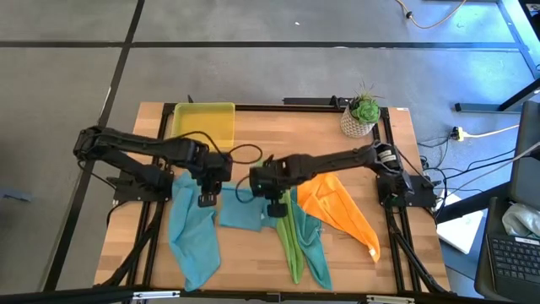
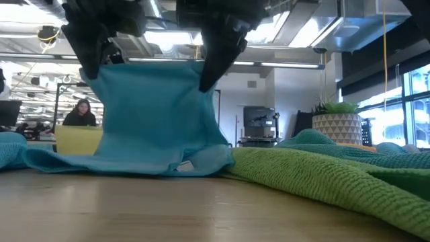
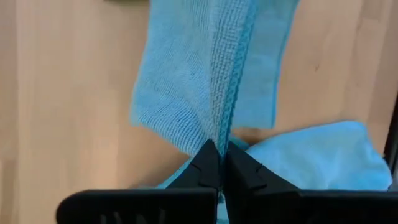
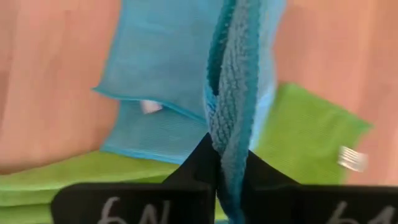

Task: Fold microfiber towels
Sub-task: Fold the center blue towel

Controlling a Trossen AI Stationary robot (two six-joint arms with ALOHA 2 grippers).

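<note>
Both pincers are clenched on the same light blue towel (image 2: pixel 158 114), each pinching one top corner: the left gripper (image 1: pixel 205 199) on one side, the right gripper (image 1: pixel 276 208) on the other. The cloth hangs down between and below them as a taut sheet whose lower edge trails on the wooden table (image 1: pixel 253 262). Lifting two corners this way likely lets gravity flatten the fabric so it can be laid over itself in a fold. In the wrist views the towel's nap is fine and looped, with a stitched hem running into the closed fingers. Just beside the right gripper lies the ribbed lime green towel (image 1: pixel 291 241), and beyond it the orange towel (image 1: pixel 337 207); another light blue cloth (image 1: pixel 192 236) lies below the left gripper.
</note>
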